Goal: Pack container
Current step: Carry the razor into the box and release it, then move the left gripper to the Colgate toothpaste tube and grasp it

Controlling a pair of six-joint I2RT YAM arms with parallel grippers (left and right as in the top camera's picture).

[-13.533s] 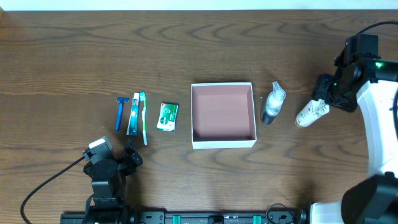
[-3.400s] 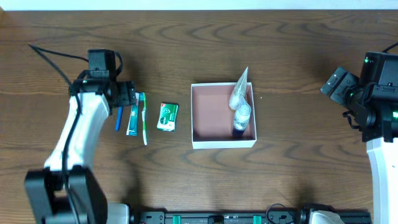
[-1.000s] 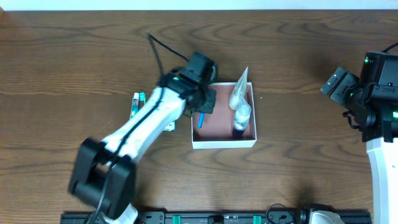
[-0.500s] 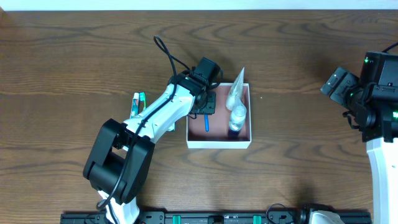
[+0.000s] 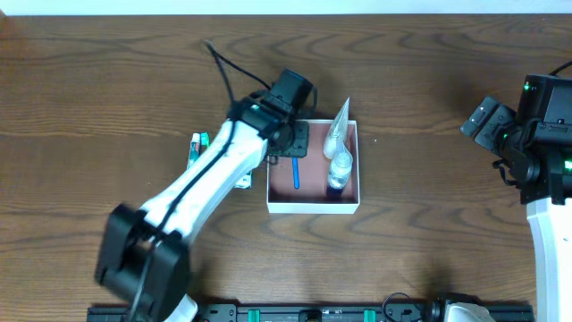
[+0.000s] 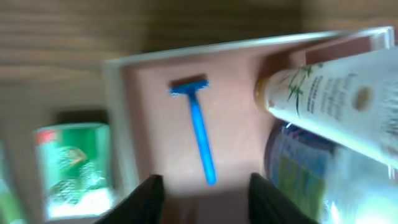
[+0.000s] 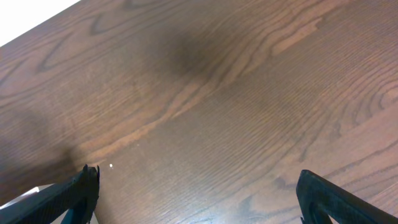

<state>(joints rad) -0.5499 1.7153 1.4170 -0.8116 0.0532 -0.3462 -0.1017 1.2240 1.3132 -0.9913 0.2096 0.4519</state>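
The container [image 5: 313,207], a white-walled box with a pink inside, sits mid-table. In it lie a blue razor [image 5: 295,173] [image 6: 198,130], a white tube [image 5: 337,130] [image 6: 336,112] and a small bottle [image 5: 338,170] [image 6: 298,168]. My left gripper [image 5: 293,141] [image 6: 208,199] hovers over the box's left part, above the razor's head end. Its jaws are open with nothing between them. My right gripper [image 5: 478,121] [image 7: 199,205] is wide open and empty over bare wood at the far right.
A toothbrush and toothpaste [image 5: 198,148] lie left of the container. A green packet [image 6: 71,158] sits just outside the container's left wall, mostly under my left arm in the overhead view. A black cable [image 5: 228,76] trails behind the left arm.
My left gripper opened and let go of the blue razor, which now lies flat in the container. The container slid slightly left. The right arm has moved up.
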